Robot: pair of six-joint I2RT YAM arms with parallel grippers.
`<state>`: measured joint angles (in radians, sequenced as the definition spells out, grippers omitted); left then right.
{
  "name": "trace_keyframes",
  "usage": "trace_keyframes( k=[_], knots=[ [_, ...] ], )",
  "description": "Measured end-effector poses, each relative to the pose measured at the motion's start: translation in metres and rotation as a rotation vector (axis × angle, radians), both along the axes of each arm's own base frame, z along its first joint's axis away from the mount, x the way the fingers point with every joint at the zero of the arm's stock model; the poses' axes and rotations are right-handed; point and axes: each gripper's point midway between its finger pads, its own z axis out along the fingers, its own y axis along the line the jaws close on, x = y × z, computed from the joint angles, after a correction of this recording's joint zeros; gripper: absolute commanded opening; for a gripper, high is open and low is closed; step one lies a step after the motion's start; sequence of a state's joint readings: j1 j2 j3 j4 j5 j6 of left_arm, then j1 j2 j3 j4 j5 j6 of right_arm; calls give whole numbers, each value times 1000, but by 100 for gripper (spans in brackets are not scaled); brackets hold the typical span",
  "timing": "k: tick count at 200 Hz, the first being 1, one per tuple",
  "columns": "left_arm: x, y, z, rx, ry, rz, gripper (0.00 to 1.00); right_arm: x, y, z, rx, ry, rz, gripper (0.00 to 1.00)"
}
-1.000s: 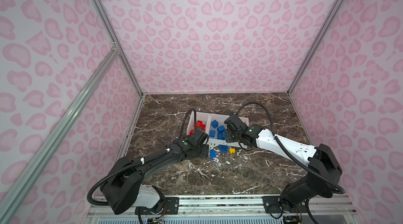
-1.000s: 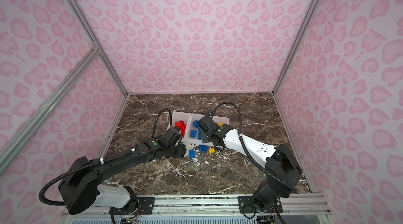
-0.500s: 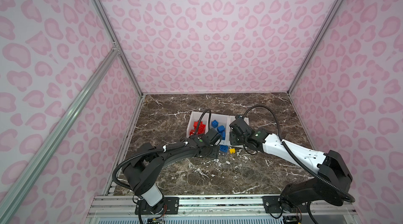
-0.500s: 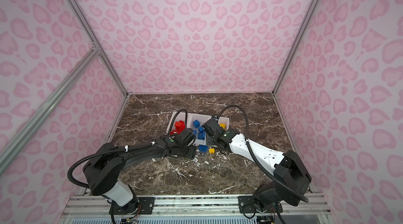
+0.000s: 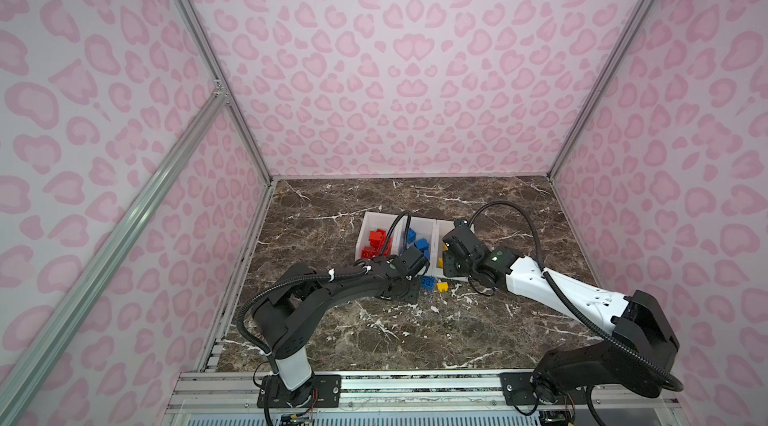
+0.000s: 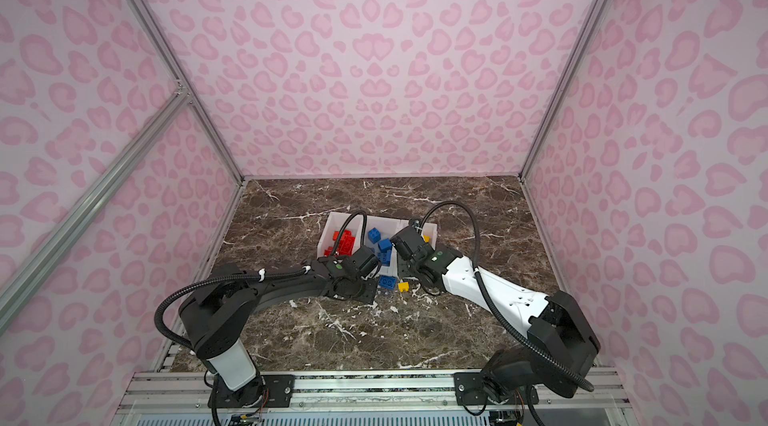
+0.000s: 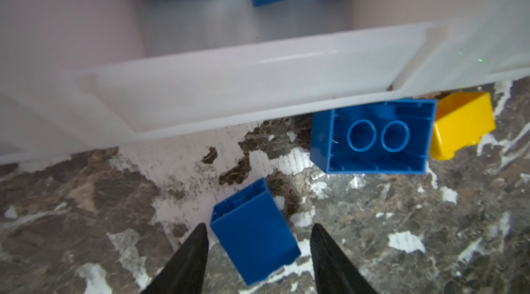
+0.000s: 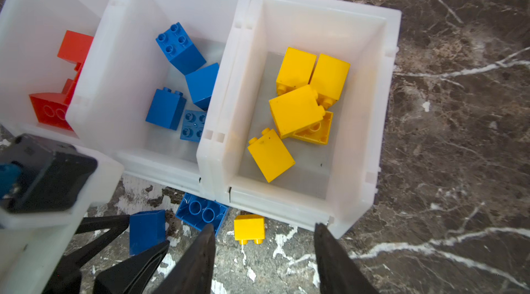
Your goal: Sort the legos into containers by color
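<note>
A small blue plastic brick [image 7: 253, 232], lying on the marble tabletop [image 7: 86, 206] just before the white plastic bins' [image 7: 229, 86] near wall, is straddled by the left gripper [image 7: 258, 225] — long axis roughly along the fingers [image 7: 192, 255]. The jaws are parted; nothing is gripped.

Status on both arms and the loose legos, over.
Left gripper open, straddling small blue brick. Right gripper open, empty. Upturned blue brick, yellow brick loose beside bins. Nothing blocking.

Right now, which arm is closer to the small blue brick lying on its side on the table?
Left. The left fingers straddle the small blue brick; the right fingers hang off to its side, by the loose yellow brick.
</note>
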<state>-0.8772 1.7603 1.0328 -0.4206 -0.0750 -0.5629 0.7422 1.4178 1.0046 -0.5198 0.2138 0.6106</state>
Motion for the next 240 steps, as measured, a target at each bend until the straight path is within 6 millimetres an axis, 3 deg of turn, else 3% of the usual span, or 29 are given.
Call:
trace_keyframes(
  k=[71,124,184,208,240],
  knots=[
    [5,-4,-3,6,-15,-12,48,0,-1,2,5,-5,-8,56],
    [11,-5,-5,19,-34,-7,33,1,-1,2,6,-5,-10,55],
    [11,-5,-2,18,-38,-10,30,0,-2,6,14,-15,-11,55],
    [17,-10,15,7,-62,-27,30,0,-3,10,17,-26,-14,55],
    [49,-25,58,-52,-159,-38,30,-2,-8,9,12,-29,-20,55]
  ],
)
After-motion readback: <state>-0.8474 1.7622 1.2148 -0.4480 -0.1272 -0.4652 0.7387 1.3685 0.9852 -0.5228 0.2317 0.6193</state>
